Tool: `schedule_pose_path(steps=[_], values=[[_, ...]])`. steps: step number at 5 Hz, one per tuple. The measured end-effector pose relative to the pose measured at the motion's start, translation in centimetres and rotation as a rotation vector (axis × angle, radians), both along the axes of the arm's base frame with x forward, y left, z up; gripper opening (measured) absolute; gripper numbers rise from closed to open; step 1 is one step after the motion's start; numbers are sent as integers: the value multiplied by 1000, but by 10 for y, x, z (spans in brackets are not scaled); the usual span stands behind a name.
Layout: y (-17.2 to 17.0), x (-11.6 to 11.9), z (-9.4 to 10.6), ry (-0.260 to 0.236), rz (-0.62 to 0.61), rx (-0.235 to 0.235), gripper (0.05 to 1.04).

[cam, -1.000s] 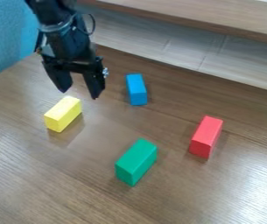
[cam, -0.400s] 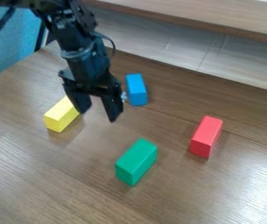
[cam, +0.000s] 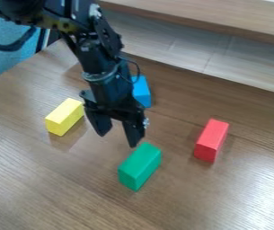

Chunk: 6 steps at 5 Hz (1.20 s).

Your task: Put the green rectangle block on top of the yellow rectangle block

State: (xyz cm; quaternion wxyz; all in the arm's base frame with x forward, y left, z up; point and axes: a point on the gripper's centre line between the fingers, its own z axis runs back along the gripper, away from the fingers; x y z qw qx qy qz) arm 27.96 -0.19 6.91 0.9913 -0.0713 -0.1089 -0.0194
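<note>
My gripper (cam: 117, 140) hangs open with nothing between its fingers, just behind and to the upper left of the green block (cam: 140, 166). The tip of its right finger is by the green block's top end; whether they touch I cannot tell. The green block lies on the table at the lower middle, slanting toward the upper right. To the left of the gripper lies the yellow block (cam: 64, 117), on the table and fully visible.
A blue block (cam: 142, 92) sits behind the gripper, partly hidden by it. A red block (cam: 211, 140) is on the right side of the wooden table (cam: 49, 188). Along the back runs a raised wooden ledge (cam: 223, 20).
From the upper left, the gripper has moved down and right, past the yellow block to beside the green one. It now covers part of the blue block. The blocks have stayed put.
</note>
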Motion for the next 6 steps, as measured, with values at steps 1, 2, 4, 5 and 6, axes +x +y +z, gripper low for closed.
schedule_pose_path(steps=[1,2,4,5,6], values=[[-15,-3,-4,4,-36,-7,999],[-25,-7,-8,8,-61,-6,999],[-31,-7,-15,9,-65,4,999],[-32,-7,-25,28,-70,27,999],[-33,-9,-37,56,-72,48,941]])
